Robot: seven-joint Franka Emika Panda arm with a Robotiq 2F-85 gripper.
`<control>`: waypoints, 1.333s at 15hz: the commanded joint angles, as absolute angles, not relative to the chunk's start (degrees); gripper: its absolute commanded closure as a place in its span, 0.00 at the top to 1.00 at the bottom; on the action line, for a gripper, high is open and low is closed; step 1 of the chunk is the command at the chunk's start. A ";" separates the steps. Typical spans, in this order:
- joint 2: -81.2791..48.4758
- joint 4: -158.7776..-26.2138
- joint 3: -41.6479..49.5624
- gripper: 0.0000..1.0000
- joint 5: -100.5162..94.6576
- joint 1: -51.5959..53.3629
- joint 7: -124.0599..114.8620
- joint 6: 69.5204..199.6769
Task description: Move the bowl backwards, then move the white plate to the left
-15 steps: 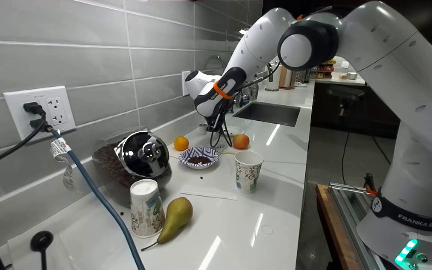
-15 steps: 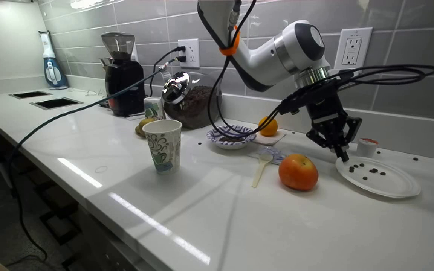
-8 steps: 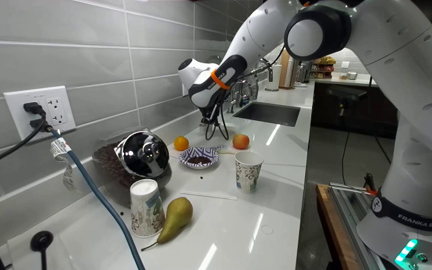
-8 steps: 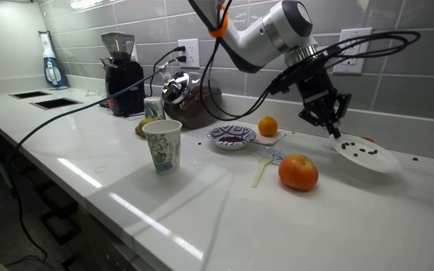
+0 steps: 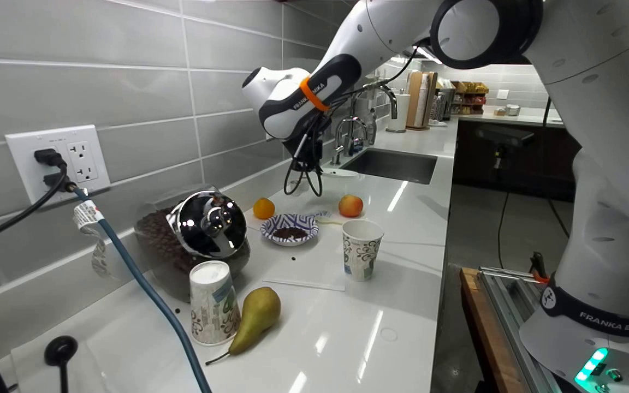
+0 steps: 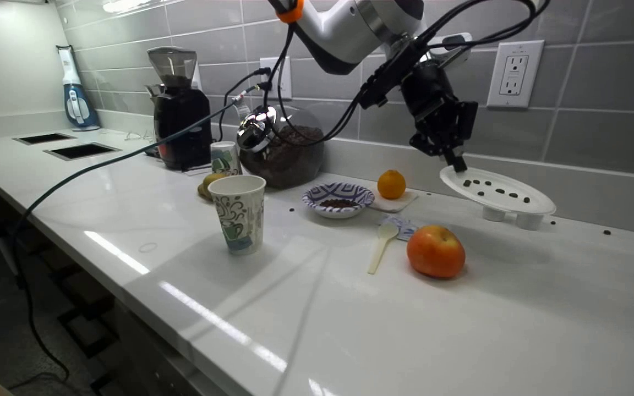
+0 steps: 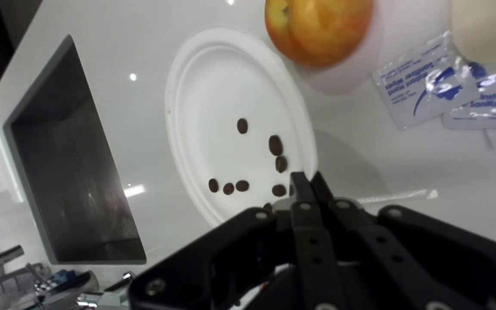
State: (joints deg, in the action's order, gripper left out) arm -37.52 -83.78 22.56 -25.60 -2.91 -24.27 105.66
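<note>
The white plate (image 6: 537,205) hangs above the counter, tilted, with several dark beans on it. My gripper (image 6: 458,164) is shut on its rim at the end nearest the orange. In the wrist view the fingertips (image 7: 309,177) pinch the edge of the plate (image 7: 218,99), and the beans lie on its bare middle. In an exterior view only a sliver of the plate (image 5: 342,172) shows behind the arm. The bowl, with a purple-and-white pattern (image 6: 339,190), stands upright on the counter with dark beans inside. It also shows in an exterior view (image 5: 290,220), apart from the gripper.
Two small white tubs (image 6: 529,221) stand under the plate. An apple (image 6: 435,252), a spoon (image 6: 381,247), wipe packets (image 7: 429,82) and an orange (image 6: 391,184) lie nearby. A paper cup (image 6: 238,212), a glass jar (image 6: 289,154) and a sink (image 5: 393,164) are further off.
The plate has risen off the counter in my gripper and moved up and to the image left in an exterior view, with the tubs now below it. The bowl has not moved.
</note>
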 commanded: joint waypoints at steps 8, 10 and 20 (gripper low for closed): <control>-37.37 -82.06 19.04 0.01 -24.79 -3.23 -29.35 101.01; -37.47 -81.07 17.41 0.01 -23.11 -2.75 -29.18 98.93; -36.52 -79.66 11.11 0.01 -14.76 0.79 -37.23 81.57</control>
State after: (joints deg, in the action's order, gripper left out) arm -36.57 -80.63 12.19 -16.99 0.21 -34.93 85.06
